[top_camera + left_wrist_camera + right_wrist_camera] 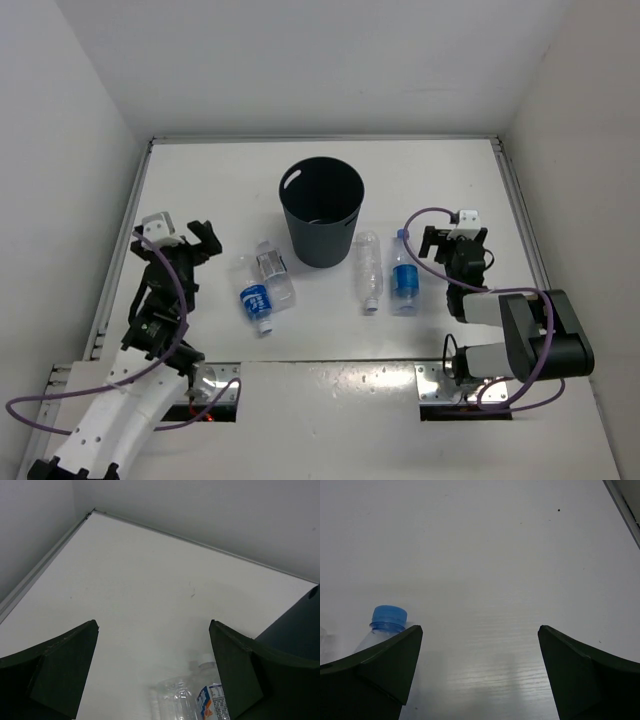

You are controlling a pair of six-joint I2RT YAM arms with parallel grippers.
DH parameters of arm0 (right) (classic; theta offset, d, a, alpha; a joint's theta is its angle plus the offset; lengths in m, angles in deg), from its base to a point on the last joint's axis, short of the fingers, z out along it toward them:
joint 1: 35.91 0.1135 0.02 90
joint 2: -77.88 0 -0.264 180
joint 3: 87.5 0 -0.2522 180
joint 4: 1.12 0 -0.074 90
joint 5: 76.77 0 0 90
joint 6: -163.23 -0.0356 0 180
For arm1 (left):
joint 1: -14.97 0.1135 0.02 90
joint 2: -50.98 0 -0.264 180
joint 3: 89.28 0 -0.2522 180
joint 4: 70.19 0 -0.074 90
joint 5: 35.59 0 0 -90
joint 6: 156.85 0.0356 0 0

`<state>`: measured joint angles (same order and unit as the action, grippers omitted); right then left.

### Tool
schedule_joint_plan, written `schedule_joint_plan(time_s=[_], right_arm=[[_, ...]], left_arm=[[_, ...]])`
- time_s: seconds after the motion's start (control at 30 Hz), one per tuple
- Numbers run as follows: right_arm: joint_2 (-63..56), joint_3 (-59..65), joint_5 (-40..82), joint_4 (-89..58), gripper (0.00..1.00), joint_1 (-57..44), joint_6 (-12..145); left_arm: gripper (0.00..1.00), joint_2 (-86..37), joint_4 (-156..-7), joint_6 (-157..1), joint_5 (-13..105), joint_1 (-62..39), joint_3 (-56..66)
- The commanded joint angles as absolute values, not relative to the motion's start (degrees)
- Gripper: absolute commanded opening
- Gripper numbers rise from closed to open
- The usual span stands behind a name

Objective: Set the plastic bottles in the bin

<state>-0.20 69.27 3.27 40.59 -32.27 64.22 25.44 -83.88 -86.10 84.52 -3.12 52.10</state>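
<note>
The dark grey-blue bin (pixel 321 212) stands upright at mid-table. Left of it lie two plastic bottles side by side: one with a blue label (pixel 256 301) and one with a white-grey label (pixel 272 268). To the bin's right lie an unlabelled bottle (pixel 367 270) and a blue-labelled, blue-capped bottle (pixel 404 276). My left gripper (pixel 192 243) (pixel 154 625) is open, just left of the left pair; a white-capped bottle (pixel 192 700) shows by its right finger (pixel 240 675). My right gripper (pixel 453 240) (pixel 480 628) is open, right of the blue cap (pixel 389 617), holding nothing.
White walls close the table on the left, back and right, with a metal rail (pixel 520 215) along the right edge. The bin's side (pixel 300 625) shows at the right of the left wrist view. Purple cables loop off both arms.
</note>
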Motion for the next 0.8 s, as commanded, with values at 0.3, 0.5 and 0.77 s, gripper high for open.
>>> schedule_joint_plan(time_s=[0.3, 0.5, 0.77], right_arm=[[-0.3, 67.9, 2.3, 44.1, 1.00, -31.3, 64.1], [-0.3, 67.9, 2.3, 44.1, 1.00, -31.3, 64.1], [-0.3, 67.9, 1.3, 44.1, 1.00, -31.3, 64.1]], left_arm=[[1.00, 21.9, -111.7, -113.6, 104.5, -3.5, 41.2], [1.00, 18.2, -113.3, -113.6, 105.7, -3.5, 40.1], [1.00, 10.2, -105.0, -100.6, 87.1, -3.5, 40.1]])
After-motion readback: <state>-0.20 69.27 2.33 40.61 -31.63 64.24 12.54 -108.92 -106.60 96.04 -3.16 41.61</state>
